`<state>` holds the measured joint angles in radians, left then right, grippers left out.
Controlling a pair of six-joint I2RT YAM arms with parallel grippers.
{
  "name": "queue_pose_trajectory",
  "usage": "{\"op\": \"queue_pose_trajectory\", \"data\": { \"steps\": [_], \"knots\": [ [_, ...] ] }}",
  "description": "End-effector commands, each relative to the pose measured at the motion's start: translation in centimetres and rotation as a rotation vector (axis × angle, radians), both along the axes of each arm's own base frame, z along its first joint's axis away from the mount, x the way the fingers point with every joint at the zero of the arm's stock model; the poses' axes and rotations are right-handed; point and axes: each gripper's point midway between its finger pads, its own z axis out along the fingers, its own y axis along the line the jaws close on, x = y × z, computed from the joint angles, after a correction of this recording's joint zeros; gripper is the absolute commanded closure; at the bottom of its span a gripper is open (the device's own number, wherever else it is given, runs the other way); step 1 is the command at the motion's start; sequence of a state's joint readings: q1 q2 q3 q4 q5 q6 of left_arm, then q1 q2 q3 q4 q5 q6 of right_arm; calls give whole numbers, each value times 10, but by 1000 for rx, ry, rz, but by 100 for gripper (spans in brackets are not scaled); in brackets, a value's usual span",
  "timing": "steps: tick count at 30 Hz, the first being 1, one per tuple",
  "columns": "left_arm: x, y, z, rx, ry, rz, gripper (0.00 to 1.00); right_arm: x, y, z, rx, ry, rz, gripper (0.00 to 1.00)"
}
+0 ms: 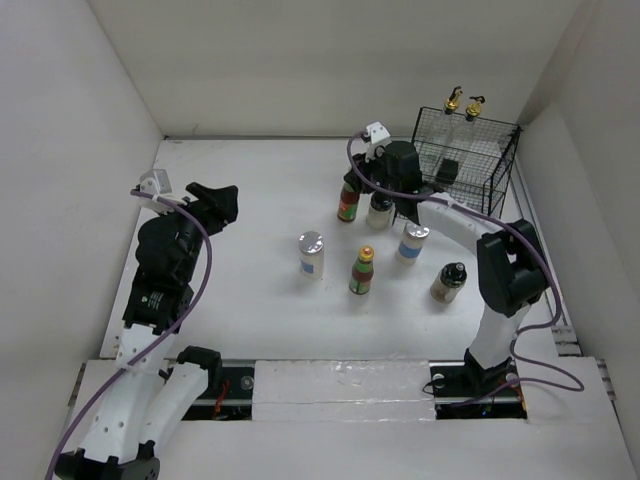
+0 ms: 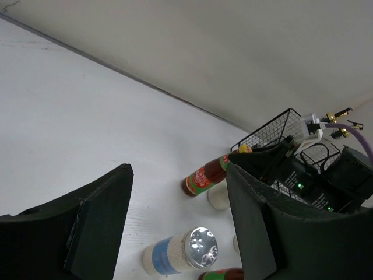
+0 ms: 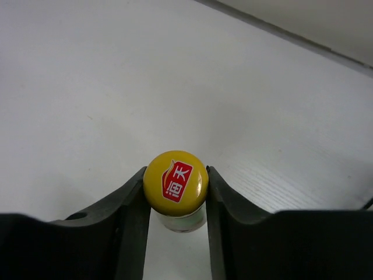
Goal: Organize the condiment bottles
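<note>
Right gripper [image 3: 176,175] pinches the yellow-capped, red-and-green-labelled sauce bottle [image 3: 175,185] by its cap, upper centre of the top view, near the black wire basket [image 1: 503,165]. Smooth cap, likely slippery; gripping the neck looks safer. Left gripper [image 2: 179,170] gapes wide, empty.

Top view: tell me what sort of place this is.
Probably a robotics lab test cell, not a kitchen: bare white walls box in a white table, two arms are bolted at its near edge, and bottles stand staged near a wire basket.
</note>
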<state>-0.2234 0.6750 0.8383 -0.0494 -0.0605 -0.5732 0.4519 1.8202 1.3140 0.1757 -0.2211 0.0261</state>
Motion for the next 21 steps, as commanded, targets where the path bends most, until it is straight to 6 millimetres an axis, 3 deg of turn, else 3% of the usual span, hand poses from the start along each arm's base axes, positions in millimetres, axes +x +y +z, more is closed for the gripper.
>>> {"op": "queue_pose_trajectory", "data": {
  "steps": [1, 2, 6, 7, 9, 10, 11, 14, 17, 18, 21],
  "knots": [
    [-2, -3, 23, -4, -70, -20, 39, 14, 5, 31, 32, -90, -35, 69],
    [-2, -3, 23, -4, -70, -20, 39, 13, 5, 35, 40, -105, -35, 73],
    [-2, -5, 19, -2, -61, -29, 39, 4, 1, 88, 110, -219, -38, 77],
    [-2, -5, 19, -2, -61, -29, 39, -4, -3, 118, 143, -282, -38, 78],
    [1, -5, 16, 0, -52, -29, 39, -11, -17, 149, 175, -353, -62, 80],
    [-1, -5, 19, -2, -61, -29, 39, -22, -28, 177, 212, -409, -74, 80],
    [-2, -5, 19, -2, -61, -29, 39, -26, -39, 188, 219, -431, -98, 80],
    [-4, -3, 22, -4, -71, -20, 39, -33, -88, 224, 230, -498, -214, 80],
    [-5, -1, 27, -7, -83, -10, 39, -23, -144, 230, 195, -497, -363, 80],
    [-5, -1, 27, 2, -85, -10, 39, -20, -174, 233, 201, -496, -434, 80],
    [-5, -1, 27, 2, -85, -10, 39, -21, -217, 244, 239, -501, -539, 81]
  ]
}}
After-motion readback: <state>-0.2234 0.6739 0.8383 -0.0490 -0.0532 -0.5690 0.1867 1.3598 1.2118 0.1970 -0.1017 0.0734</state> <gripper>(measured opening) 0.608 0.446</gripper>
